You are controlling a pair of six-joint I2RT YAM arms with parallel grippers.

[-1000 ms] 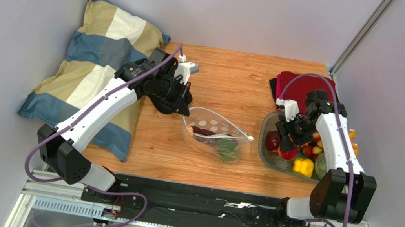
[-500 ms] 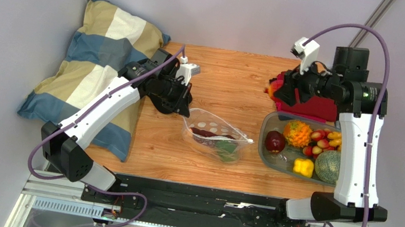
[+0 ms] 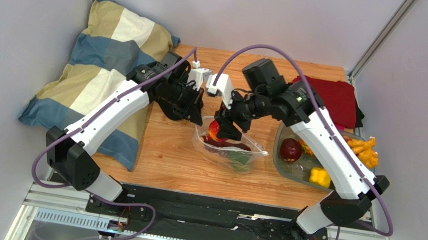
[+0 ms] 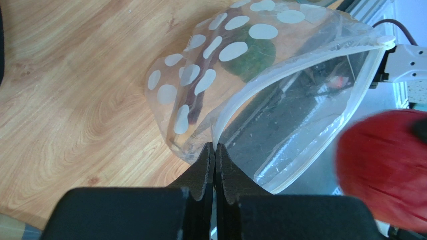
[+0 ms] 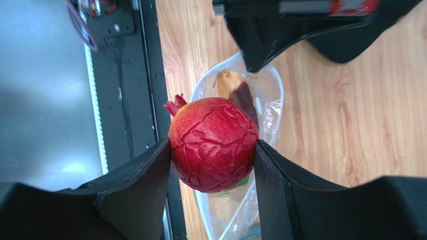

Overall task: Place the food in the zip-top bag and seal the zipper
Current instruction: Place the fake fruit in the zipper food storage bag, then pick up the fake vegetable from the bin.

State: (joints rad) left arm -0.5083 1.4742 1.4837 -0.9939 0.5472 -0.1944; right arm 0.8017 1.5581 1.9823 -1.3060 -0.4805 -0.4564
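While the left gripper (image 4: 214, 151) pinches the far-left rim of the zip-top bag (image 4: 220, 55), the right gripper (image 5: 214, 150) clasps a red pomegranate (image 5: 213, 135) over its open mouth

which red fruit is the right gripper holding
The wrinkled pomegranate over the bag, clamped in the right gripper; the other red fruit lies in the tray.

The top camera looks down from high above the near edge over the whole desk (image 3: 254, 78). The left wrist camera sits close behind the left claw (image 4: 214, 146), facing the mouth of the zip-top bag (image 4: 225, 55). The right wrist camera peers down past the right claw (image 5: 213, 145) at that bag; all three views share it.
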